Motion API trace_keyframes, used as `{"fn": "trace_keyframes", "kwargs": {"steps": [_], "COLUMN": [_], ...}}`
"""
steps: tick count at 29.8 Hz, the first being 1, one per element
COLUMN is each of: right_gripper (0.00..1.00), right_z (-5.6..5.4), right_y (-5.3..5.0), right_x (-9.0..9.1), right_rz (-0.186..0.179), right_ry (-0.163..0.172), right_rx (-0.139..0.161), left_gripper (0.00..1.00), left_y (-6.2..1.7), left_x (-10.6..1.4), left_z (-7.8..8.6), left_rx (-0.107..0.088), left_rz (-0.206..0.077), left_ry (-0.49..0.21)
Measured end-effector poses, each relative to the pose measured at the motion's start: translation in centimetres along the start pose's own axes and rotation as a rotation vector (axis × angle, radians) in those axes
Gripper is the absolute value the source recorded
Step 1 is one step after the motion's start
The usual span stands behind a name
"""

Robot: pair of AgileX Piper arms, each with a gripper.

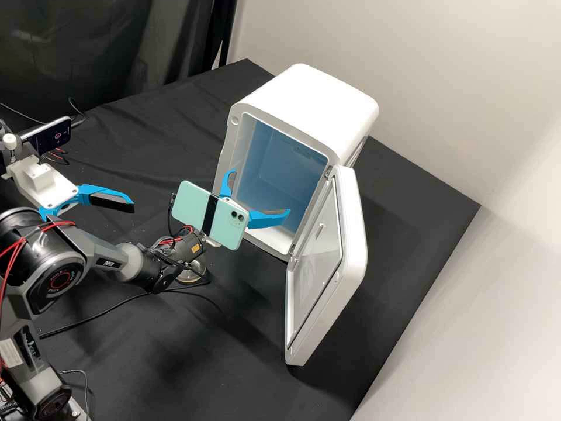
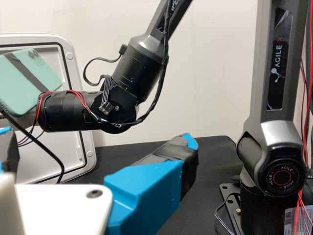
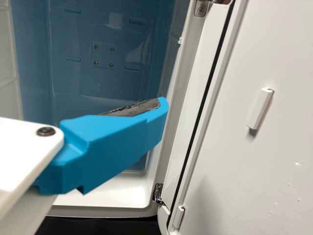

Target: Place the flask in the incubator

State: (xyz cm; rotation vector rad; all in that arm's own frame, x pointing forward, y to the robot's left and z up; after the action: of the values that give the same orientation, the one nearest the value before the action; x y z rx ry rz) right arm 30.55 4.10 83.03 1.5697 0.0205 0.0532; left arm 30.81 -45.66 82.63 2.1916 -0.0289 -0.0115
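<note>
**Holding Spread Fingers at the Incubator's Mouth**

The right arm's fingers [image 1: 270, 217] are parted wide and have hold of nothing. They sit in the doorway of the white incubator [image 1: 327, 105], which stands upright on the black bench [image 1: 175, 134]. Its pale blue chamber lies straight ahead of them. One finger is well above the chamber floor and towards the hinge side. The other is level with it, towards the opposite edge of the frame. In the right wrist view, the hinge-side finger [image 3: 112, 142] shows its dark pad facing inward, just past the white threshold. The lower hinge is below it.

The door [image 1: 345, 245] is swung fully open and hangs just beside these fingers on the hinge side, with its inner face turned towards them. A mint-green phone [image 1: 213, 213] is clamped just behind the fingers, on the right arm's wrist.

The left arm's fingers [image 1: 96, 195] are well apart from the incubator and above the bench. They are also spread, with nothing between them. In the left wrist view, one of them [image 2: 161, 176] reaches forward with its dark pad, and the other sits at the edge of the picture. Ahead of them are the right arm's dark wrist joint [image 2: 98, 110], wrapped in red and black wires, the phone, and the open door beyond.
</note>
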Motion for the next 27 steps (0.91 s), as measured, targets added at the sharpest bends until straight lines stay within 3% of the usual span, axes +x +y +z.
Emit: {"fn": "trace_keyframes", "kwargs": {"steps": [18, 27], "right_gripper": [1.00, 1.00], "right_z": [0.0, 0.0], "right_y": [0.0, 0.0], "right_x": [0.0, 0.0], "right_rz": [0.000, 0.000], "right_ry": [0.000, 0.000], "right_rx": [0.000, 0.000], "left_gripper": [1.00, 1.00], "left_y": [-0.11, -1.73], "left_x": [0.0, -2.1], "left_z": [-0.4, -3.3], "left_rx": [0.005, -0.012], "left_rz": [-0.005, -0.054], "left_ry": [0.008, 0.095]}}
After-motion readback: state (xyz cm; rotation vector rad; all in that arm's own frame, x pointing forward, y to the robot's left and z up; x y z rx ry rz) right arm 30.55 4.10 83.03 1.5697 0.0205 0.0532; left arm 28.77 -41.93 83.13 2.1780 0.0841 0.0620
